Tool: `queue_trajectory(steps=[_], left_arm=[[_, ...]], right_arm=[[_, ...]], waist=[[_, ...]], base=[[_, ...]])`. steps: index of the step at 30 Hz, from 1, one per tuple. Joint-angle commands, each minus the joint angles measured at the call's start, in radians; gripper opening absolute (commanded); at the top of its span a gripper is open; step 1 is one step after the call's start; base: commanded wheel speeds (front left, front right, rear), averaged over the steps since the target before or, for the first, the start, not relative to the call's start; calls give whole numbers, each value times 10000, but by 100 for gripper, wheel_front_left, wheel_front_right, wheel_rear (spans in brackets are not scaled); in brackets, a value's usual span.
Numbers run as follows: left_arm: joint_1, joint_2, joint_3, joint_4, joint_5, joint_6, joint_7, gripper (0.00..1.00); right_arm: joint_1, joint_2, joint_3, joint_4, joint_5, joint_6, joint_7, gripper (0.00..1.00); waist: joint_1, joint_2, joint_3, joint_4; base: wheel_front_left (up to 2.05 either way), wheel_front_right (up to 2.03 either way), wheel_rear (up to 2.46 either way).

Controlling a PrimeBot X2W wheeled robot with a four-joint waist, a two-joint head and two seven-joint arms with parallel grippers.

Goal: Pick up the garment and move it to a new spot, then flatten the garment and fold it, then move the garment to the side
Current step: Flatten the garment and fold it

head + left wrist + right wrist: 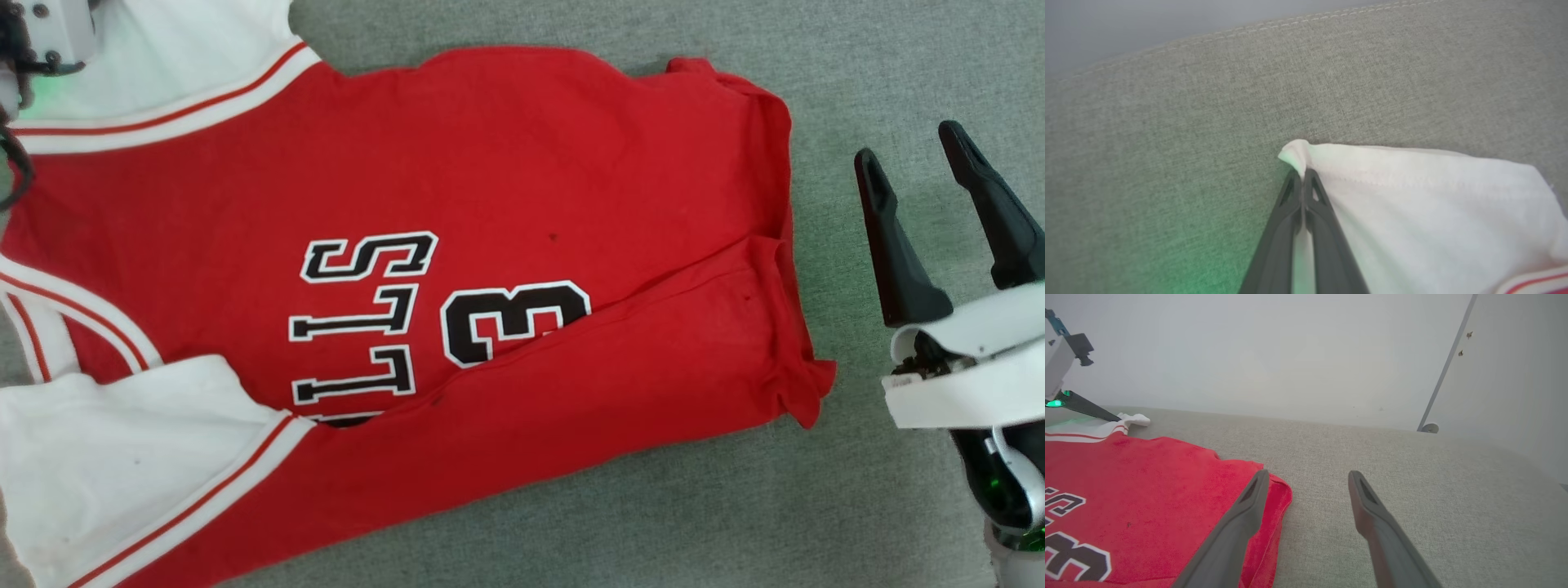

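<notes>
The left gripper [1302,173] has its two dark fingers pressed together on a white corner of the red soft-fabric garment [571,163]. The right gripper [910,151] stands with its fingers wide apart and holds nothing, just beside the garment's red edge. The garment lies spread on the grey woven fabric surface [571,523], with white panels edged by thin red-and-white stripes toward the robot's left, black white-outlined letters and a "3" in the middle, and one long side folded over.
</notes>
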Motion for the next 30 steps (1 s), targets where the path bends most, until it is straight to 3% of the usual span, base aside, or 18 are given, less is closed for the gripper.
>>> queue_trajectory(steps=[1,9,16,28,30], left_arm=[[572,-186,-236,257,-94,-75,386,0],[457,-393,-313,635,-199,-247,820,0],[207,-728,-271,800,-194,-421,578,0],[2,-1125,-272,1290,-157,-641,197,0],[-19,-1180,-273,1355,-174,-684,148,0]], right_arm=[[-179,-146,113,-80,268,-12,358,100],[-1440,-730,465,-367,1394,-11,4104,100],[-3530,-884,1025,794,1853,-9,7539,100],[-6291,-765,2429,4126,2732,-11,10345,100],[-6488,-876,2720,4491,2875,-11,10580,0]], waist=[[0,-1,-6,26],[0,-1,-117,280],[0,-1,-55,650],[0,-1,137,1007],[0,-1,158,1058]], base=[[0,0,0],[0,0,0],[0,0,0],[0,0,0],[0,0,0]])
